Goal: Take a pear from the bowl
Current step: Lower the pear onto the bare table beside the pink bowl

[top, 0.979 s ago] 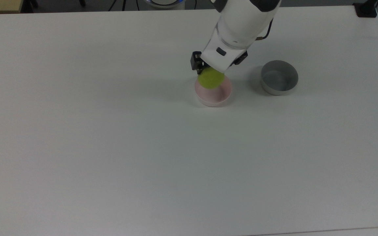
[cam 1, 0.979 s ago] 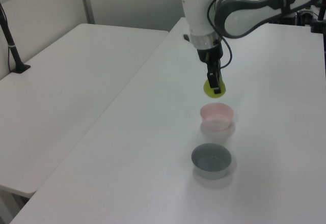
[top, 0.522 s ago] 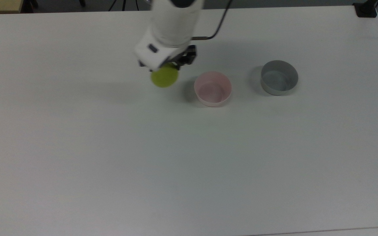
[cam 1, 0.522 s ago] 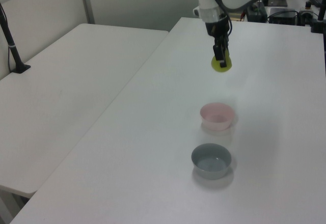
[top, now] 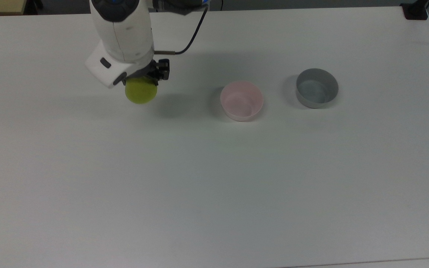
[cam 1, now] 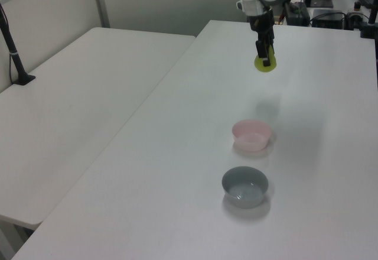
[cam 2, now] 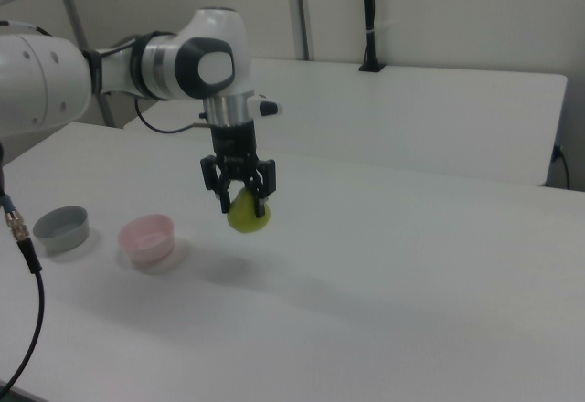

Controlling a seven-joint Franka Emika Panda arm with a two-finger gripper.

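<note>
My gripper (top: 142,85) (cam 1: 265,57) (cam 2: 242,204) is shut on the yellow-green pear (top: 141,91) (cam 1: 265,64) (cam 2: 248,216), which hangs in the air well above the table. The pale pink bowl (top: 241,101) (cam 1: 252,134) (cam 2: 147,238) stands empty on the table, far to the right of the pear in the top view and to its left in the right view. The pear's shadow falls on the table between the pear and the bowl in the top view.
A grey bowl (top: 317,88) (cam 1: 245,187) (cam 2: 61,227) stands empty beside the pink one, on the side away from the pear. A second white table (cam 1: 71,112) adjoins on the left view's left. A black cable (cam 2: 23,265) hangs at the right view's left edge.
The gripper has carried the pear from above the pink bowl far to the top view's left, away from both bowls. The bowls have not moved.
</note>
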